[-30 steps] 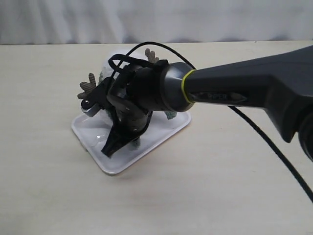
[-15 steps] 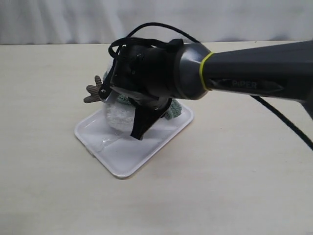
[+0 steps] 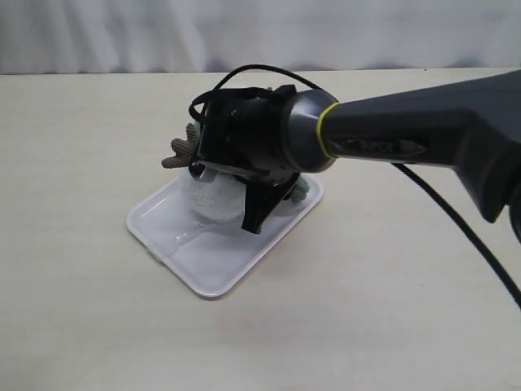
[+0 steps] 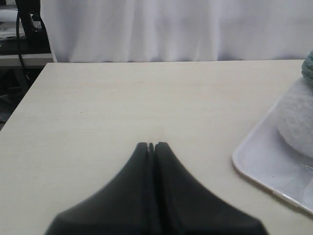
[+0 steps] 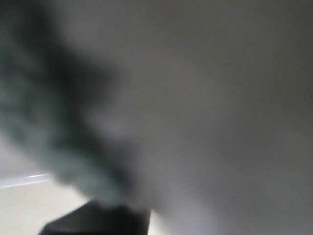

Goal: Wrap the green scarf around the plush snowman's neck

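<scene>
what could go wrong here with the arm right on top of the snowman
The right gripper hangs tight against the plush snowman on the tray; a sideways pull could tip it. Only a bit of green scarf shows beside the gripper, so it might snag there and get dragged loose.

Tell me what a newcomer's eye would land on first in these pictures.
A big dark grey robot arm with a yellow-green ring reaches in from the right of the exterior view, its right gripper pointing down over a shallow white plastic tray on the pale table. On the tray sits the fluffy white plush snowman, mostly hidden, one brown twig arm sticking out. The black left gripper hangs shut, off to the side of the tray.
</scene>
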Motion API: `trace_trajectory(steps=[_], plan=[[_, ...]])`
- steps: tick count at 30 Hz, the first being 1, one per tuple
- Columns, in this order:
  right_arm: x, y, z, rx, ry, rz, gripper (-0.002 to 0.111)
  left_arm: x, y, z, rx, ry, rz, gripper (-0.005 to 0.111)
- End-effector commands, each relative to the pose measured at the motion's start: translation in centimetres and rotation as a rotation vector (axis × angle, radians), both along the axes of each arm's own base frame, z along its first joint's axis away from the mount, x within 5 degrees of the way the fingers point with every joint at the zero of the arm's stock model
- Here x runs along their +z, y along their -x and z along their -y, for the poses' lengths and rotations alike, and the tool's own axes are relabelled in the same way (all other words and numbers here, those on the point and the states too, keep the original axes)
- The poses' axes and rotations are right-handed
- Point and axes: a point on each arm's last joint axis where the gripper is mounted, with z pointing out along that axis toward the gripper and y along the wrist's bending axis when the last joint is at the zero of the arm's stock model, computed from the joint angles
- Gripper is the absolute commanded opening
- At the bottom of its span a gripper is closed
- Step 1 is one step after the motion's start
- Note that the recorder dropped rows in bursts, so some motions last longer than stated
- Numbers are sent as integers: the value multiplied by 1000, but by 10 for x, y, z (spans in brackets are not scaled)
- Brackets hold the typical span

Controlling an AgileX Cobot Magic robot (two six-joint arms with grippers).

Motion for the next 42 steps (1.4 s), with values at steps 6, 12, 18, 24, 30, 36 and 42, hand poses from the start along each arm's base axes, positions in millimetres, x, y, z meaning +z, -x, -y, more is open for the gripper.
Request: trace_trajectory(steps=[6, 12, 18, 24, 30, 36, 42], plan=[[2, 0, 1, -4, -3, 4, 60, 1, 0, 0, 3, 8, 14, 0], [17, 2, 4, -66, -42, 30, 76, 0, 0, 0, 3, 8, 11, 0], [51, 8, 10, -98, -94, 73, 76, 0, 0, 0, 3, 8, 11, 0], [89, 22, 15, -89, -212, 51, 76, 0, 0, 0, 3, 8, 11, 0], [122, 30, 22, -73, -328, 81, 76, 0, 0, 0, 3, 8, 11, 0], [125, -7, 71, -315, -604, 52, 76, 0, 0, 0, 3, 8, 11, 0], [79, -36, 156, -449, -799, -128, 40, 0, 0, 0, 3, 8, 11, 0]])
